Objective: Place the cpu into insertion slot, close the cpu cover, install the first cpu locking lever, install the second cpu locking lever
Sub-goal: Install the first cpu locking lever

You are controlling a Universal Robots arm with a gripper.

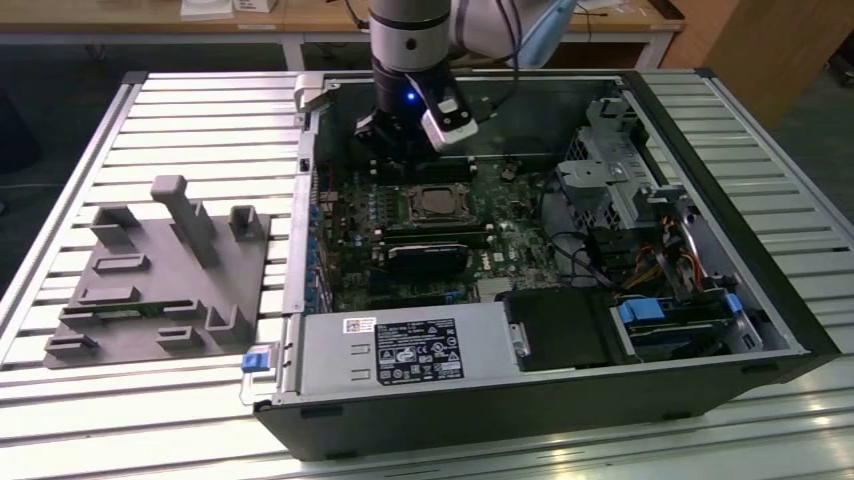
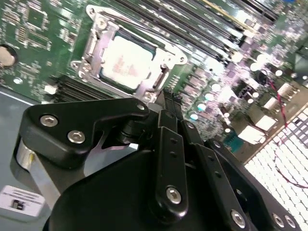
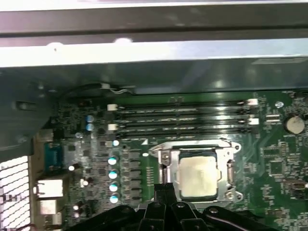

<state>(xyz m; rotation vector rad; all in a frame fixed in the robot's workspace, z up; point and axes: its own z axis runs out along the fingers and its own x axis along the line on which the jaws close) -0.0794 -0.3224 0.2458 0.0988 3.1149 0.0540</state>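
Note:
The cpu (image 2: 126, 61) lies flat in the insertion slot (image 3: 230, 150) on the green motherboard, its silvery-tan top showing in both wrist views. The cpu cover (image 2: 95, 47) lies down around the chip as a silver frame. A thin metal locking lever (image 2: 139, 26) runs along one side of the socket. My gripper (image 2: 169, 98) hovers just beside the socket's edge, its two black fingers (image 3: 161, 192) pressed together with nothing between them. In the exterior view the gripper (image 1: 394, 165) hangs inside the open computer case, just behind the cpu (image 1: 434, 204).
Memory slots (image 3: 183, 118) run beside the socket, near the case wall (image 3: 154, 53). A black card (image 1: 427, 262) lies in front of the socket. The power supply (image 1: 400, 350) and a drive cage (image 1: 614, 160) crowd the case. A grey fixture (image 1: 160, 270) sits on the exterior view's left.

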